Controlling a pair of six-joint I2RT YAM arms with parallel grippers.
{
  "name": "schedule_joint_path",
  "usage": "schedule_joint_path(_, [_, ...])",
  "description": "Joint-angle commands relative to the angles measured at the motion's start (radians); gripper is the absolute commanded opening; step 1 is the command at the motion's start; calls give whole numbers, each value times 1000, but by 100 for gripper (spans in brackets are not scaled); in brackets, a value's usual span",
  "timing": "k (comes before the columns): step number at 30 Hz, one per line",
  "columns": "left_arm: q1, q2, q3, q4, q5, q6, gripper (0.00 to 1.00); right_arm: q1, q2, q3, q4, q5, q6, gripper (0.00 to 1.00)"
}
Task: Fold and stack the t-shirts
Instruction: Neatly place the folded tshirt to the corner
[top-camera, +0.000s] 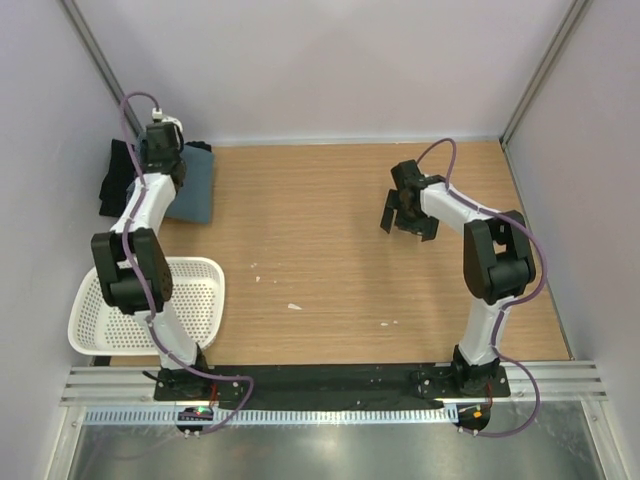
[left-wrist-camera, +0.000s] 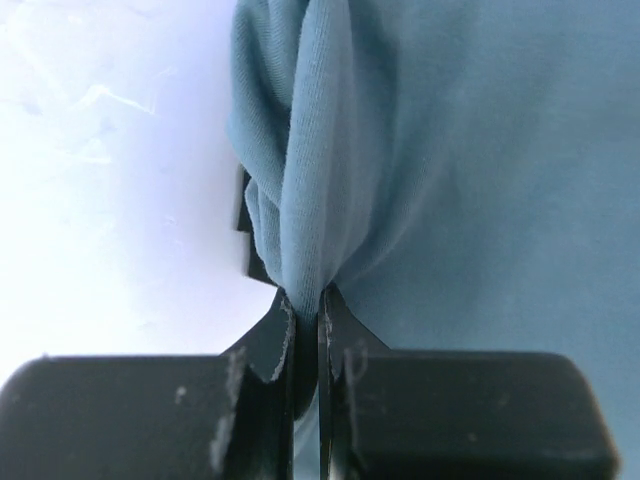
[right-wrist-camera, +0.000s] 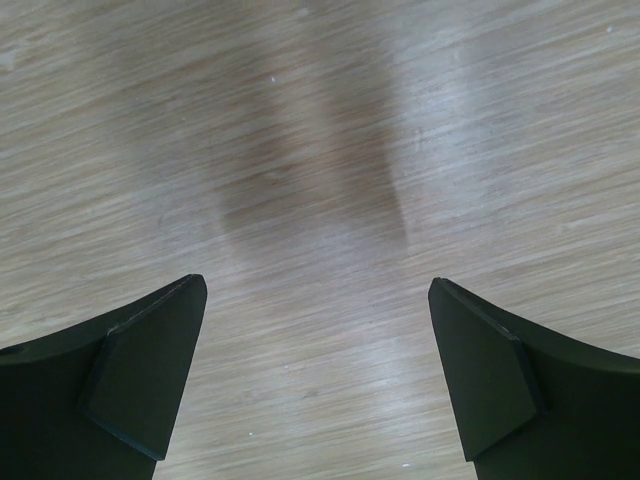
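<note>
One desk (top-camera: 330, 260), pale wood grain, boxed in by plain pale walls (top-camera: 330, 60) on the left, far and right sides. A ribbed metal rail (top-camera: 560, 378) runs along its near edge, where both arms are bolted.

Contents:
- Blue-grey shirt (top-camera: 195, 190): far left corner of the desk, partly lifted, its gathered edge held up by the left pincer.
- Black shirt (top-camera: 115, 185): touching the blue-grey one on its left, bunched against the left wall. Whether part of it lies under the other cannot be told.
- Basket (top-camera: 195, 300): white, perforated, near left, beside the left arm, its left side hanging over the desk edge.
- A few small white specks (top-camera: 294, 306): mid-desk, loose.
- Purple cable (top-camera: 135, 100): looped above the left arm.

Left pincer (left-wrist-camera: 305, 300): reached out to the far left corner, closed tight on a gathered ridge of the blue-grey shirt, cloth squeezed between the tips.

Right pincer (top-camera: 408, 225): far right of centre, jaws spread wide, holding nothing, bare wood beneath, well apart from both shirts.
</note>
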Motion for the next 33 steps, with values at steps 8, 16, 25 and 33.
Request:
schedule_joint_path(8, [39, 142, -20, 577, -359, 211, 0, 2, 44, 96, -4, 5, -57, 100])
schedule_joint_path(16, [63, 207, 31, 605, -343, 131, 0, 2, 50, 115, -32, 26, -76, 99])
schedule_joint_path(25, [129, 239, 64, 576, -354, -21, 0, 2, 57, 142, -66, 38, -83, 100])
schedule_joint_path(33, [131, 288, 89, 521, -331, -116, 18, 4, 44, 132, -75, 43, -62, 100])
